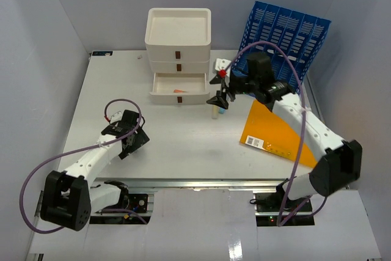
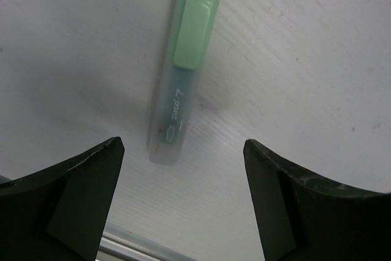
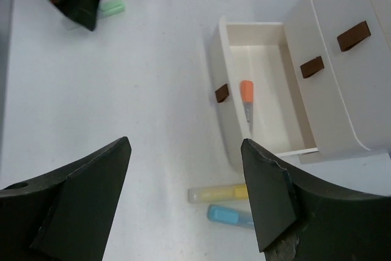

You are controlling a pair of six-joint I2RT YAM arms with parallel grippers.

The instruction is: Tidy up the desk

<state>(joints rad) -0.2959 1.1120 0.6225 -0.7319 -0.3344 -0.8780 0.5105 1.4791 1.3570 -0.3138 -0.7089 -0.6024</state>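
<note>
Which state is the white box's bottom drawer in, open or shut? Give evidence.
Open: the bottom drawer stands pulled out, with an orange highlighter lying inside.

Top cam high, wide; wrist cams close, facing desk (image 1: 183, 145).

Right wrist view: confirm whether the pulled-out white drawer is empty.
No, an orange-capped marker lies inside the pulled-out white drawer.

Desk (image 1: 183, 148): highlighters (image 3: 219, 194), drawer box (image 1: 178, 35), folder (image 1: 272, 129)
</note>
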